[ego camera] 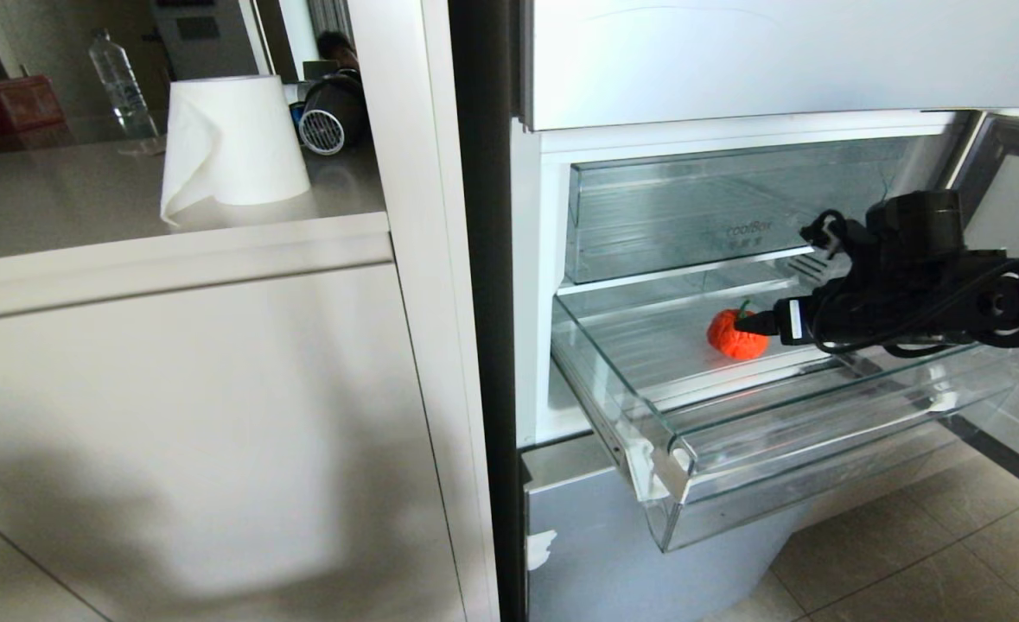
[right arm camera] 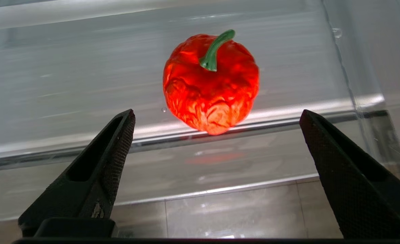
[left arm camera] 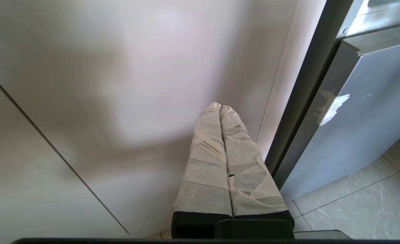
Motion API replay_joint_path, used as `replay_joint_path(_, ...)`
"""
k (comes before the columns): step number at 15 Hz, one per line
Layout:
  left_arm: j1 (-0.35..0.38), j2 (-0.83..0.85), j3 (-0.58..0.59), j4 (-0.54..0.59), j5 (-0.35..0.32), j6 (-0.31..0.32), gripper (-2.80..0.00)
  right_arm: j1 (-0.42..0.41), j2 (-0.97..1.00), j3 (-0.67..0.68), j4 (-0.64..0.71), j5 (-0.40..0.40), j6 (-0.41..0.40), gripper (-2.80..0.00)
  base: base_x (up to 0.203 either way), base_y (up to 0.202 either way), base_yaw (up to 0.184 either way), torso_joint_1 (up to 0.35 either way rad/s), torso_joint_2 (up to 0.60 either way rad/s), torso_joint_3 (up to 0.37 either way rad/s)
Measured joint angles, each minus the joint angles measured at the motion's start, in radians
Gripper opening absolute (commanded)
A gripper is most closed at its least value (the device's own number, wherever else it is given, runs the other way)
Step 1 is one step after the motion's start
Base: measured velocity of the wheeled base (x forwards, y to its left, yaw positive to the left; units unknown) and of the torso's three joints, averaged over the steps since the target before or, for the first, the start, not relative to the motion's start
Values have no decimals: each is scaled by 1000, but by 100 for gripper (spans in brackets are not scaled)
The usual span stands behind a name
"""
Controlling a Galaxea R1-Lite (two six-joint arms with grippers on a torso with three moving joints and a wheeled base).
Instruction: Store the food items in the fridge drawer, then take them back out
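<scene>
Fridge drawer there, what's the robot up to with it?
The fridge drawer is pulled out, and one red pepper lies inside it. The robot's right claw is at the pepper with its jaws spread wide on either side, not gripping it. The left claw is shut and idle, down by the white cabinet next to the fridge. A second food item isn't visible.

Red pepper [right arm camera: 210, 84] on clear drawer [right arm camera: 67, 84] floor; jaws wide apart.
</scene>
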Motion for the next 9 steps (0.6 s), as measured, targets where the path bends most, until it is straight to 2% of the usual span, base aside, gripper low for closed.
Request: replay_joint_path(9,0,0,0,0,0,0,-280,1,109,-91,-1,0,18,0,0,0,0,0,0,0)
